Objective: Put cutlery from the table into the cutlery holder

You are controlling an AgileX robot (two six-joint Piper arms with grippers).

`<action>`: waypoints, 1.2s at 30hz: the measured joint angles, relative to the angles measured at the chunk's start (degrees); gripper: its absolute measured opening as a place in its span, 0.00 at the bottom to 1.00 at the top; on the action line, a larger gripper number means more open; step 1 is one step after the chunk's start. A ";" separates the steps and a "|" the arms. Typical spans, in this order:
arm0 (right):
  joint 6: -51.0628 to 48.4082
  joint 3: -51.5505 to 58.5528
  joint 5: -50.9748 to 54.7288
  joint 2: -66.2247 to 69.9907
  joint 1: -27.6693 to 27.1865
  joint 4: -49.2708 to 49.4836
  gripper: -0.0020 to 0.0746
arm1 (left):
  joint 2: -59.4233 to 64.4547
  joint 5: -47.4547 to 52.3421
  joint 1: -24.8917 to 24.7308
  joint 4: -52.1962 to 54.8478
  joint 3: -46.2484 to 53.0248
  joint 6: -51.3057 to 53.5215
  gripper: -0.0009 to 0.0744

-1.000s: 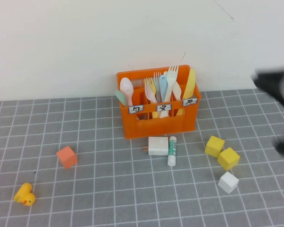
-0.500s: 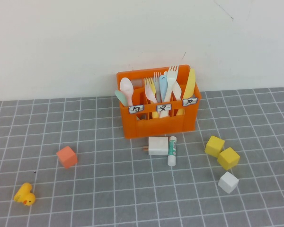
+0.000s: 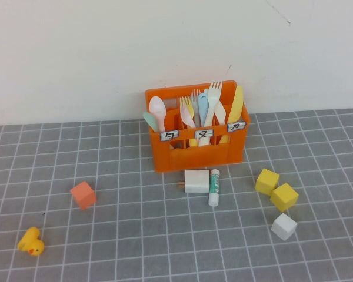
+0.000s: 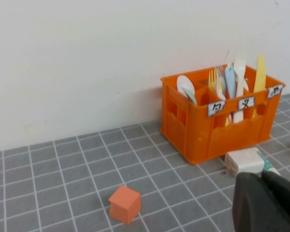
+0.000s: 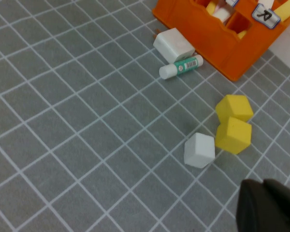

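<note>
- cutlery holder (image 3: 197, 130), orange crate, stands on the counter (image 3: 129, 235) at the back by the wall, three labelled compartments facing me
- cutlery all upright inside it: pale blue utensil (image 3: 203, 107) and cream-white fork (image 3: 213, 97) in the middle compartment, among other spoons, forks and a yellow knife
- I see no loose cutlery anywhere on the counter, so I judge the task essentially finished; nothing left to pick
- step in hand as I read it: pull both arms clear and park; do it well by keeping away from the crate and not brushing the handles sticking up above its rim
- just in front of the crate: white block (image 3: 196, 181) with a white-and-green tube (image 3: 214, 187) touching its side; not cutlery, leave them
- left claw (image 4: 268, 203): dark body at the edge of the left wrist view, also a dark sliver at the near left corner of the high view; well apart from the crate; clenched shut
- right claw (image 5: 268, 207): dark body at the edge of the right wrist view, out of the high view; well apart from the crate; clenched shut too
- near the right claw: two yellow cubes (image 5: 234, 121) touching, white cube (image 5: 199, 150) just beside them
- left side: small orange cube (image 3: 83, 194), yellow duck (image 3: 30, 241) nearer me
</note>
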 joint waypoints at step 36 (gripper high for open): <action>0.00 0.09 1.68 0.00 0.00 0.00 0.02 | -5.98 -1.44 19.32 -18.32 13.81 13.53 0.01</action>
